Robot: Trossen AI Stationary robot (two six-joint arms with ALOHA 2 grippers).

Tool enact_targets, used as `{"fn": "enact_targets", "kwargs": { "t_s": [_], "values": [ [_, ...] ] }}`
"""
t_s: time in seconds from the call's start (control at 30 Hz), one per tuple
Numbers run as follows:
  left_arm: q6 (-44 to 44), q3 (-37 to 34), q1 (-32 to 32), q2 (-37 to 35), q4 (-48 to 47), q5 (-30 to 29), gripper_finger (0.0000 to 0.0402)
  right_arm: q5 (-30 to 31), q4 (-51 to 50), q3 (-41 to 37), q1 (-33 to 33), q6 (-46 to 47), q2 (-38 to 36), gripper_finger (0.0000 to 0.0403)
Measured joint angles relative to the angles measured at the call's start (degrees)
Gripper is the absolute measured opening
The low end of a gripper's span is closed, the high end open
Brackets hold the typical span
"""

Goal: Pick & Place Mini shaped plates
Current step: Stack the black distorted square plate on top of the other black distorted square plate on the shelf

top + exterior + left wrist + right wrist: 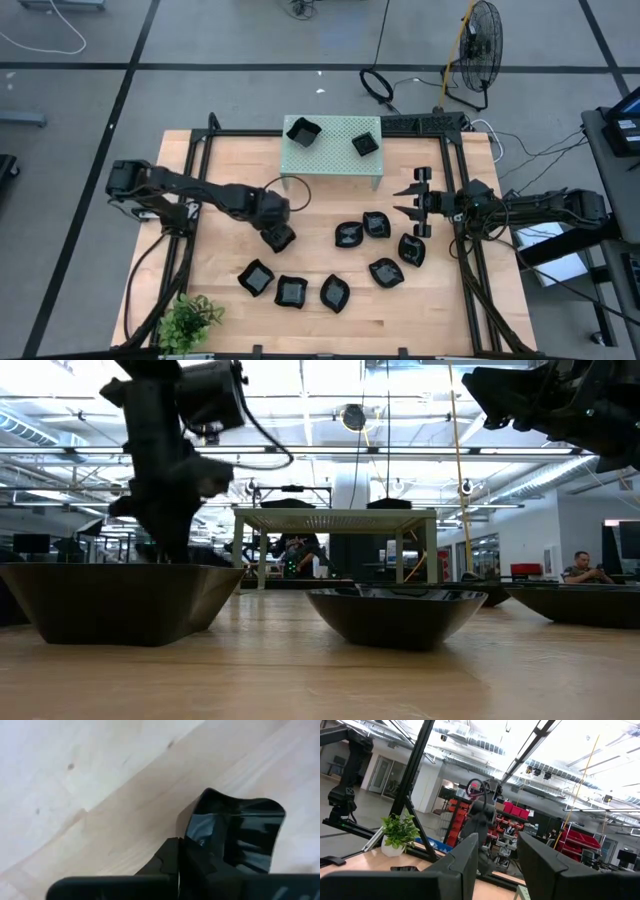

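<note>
My left gripper (277, 237) is shut on a glossy black mini plate (235, 835) low over the table's middle, in front of the pale green stand (332, 158). Two plates (302, 130) (364, 144) sit on the stand's top. Several more lie on the wood: one group right of centre (376, 224), and three in a row near the front (290, 291). My right gripper (402, 201) is open and empty. It is raised at the right and points toward the table's left, and it also shows in the right wrist view (505, 865). My left gripper holds the plate by its rim wall on the near side (192, 832). One finger (167, 862) is outside the wall and the other inside the hollow. The fingers slant down from the table's left. I cannot tell whether the plate's base touches the wood.
A small potted plant (190, 318) stands at the front left corner. A black frame (462, 250) runs along the table's sides and back. Bare wood (320, 215) lies between the stand and the plates. People show in the room beyond (580, 567).
</note>
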Motion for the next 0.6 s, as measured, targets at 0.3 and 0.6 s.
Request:
{"fn": "enact_targets", "kwargs": {
  "t_s": [0.3,0.6],
  "values": [
    [4.9,0.1,-0.1,-12.7,4.3,-5.5,0.0013,0.0,0.0,0.0,0.0,0.0,0.0,0.0125],
    [18.0,0.1,6.8,-23.6,25.7,-11.9,0.0011,0.0,0.2,0.0,0.0,0.0,0.0,0.0125]
  ]
}}
